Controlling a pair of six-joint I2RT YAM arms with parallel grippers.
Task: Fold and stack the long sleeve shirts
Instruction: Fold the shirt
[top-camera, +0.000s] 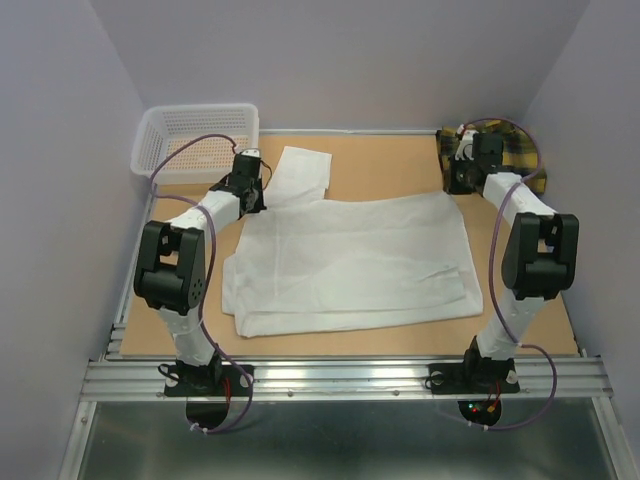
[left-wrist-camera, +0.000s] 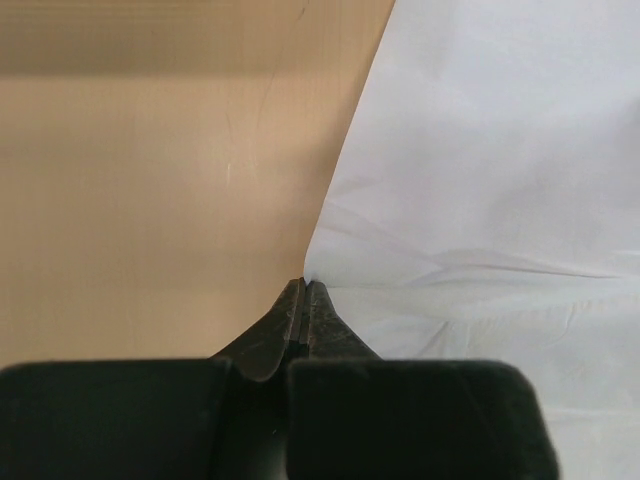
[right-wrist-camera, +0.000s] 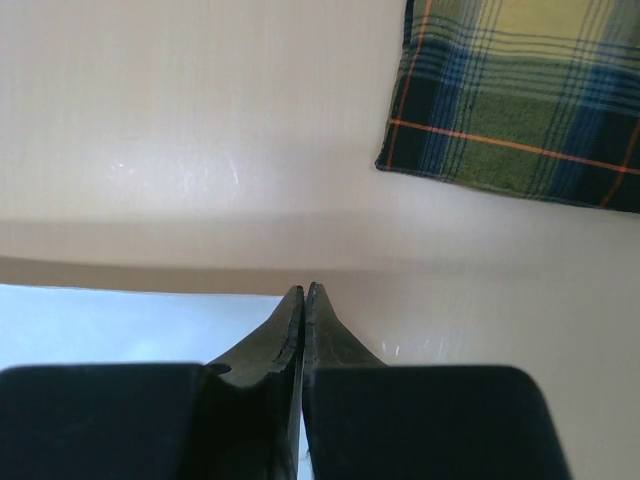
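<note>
Creases fan from my left gripper (left-wrist-camera: 306, 285), pinched shut on the white shirt (top-camera: 350, 260) spread across the table (top-camera: 400, 160). My right gripper (right-wrist-camera: 304, 290) is closed at its far-right edge, grip unclear. The plaid shirt (right-wrist-camera: 520, 90) lies beyond.

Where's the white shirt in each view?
Top external: white shirt spread mid-table.
Left wrist: white shirt fills the right side.
Right wrist: white shirt is a pale strip, lower left.
Shared landmark: tan table bordering it in all three.
</note>
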